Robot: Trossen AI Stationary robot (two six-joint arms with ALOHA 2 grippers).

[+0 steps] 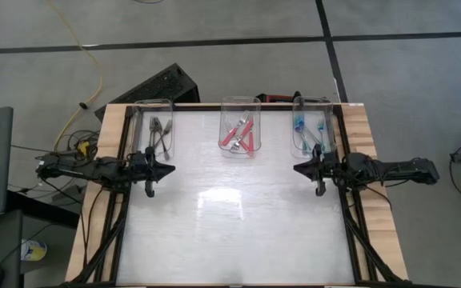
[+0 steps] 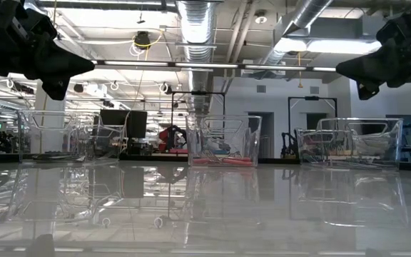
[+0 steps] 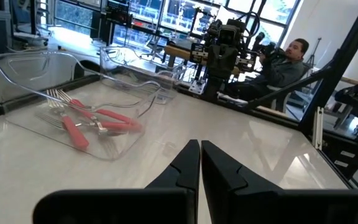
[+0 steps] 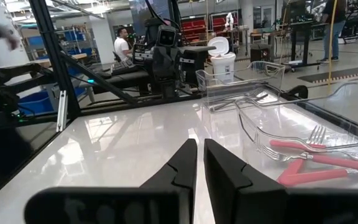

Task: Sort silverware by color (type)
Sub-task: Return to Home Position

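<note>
Table (image 1: 238, 232) surface open between the arms | left gripper (image 1: 169, 169) at left edge, level, pointing inward, fingers together | right gripper (image 1: 297, 168) at right edge, mirrored, fingers slightly apart | far edge: dark forks (image 1: 161, 132) in left bin (image 1: 154, 102), pink forks (image 1: 240, 134) in middle bin (image 1: 240, 99), blue forks (image 1: 309, 132) in right bin (image 1: 310, 99), apart from both grippers

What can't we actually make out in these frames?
Fork counts, high view: grey forks, pink forks and teal forks overlap, too small to count.
Left bin contents, low view: lost in glare and reflections on the clear walls.
Pink forks, right wrist view: handles cut off by the frame edge.
Left gripper and right gripper, the left shut and the right slightly open, hover at the sides of the table.
</note>
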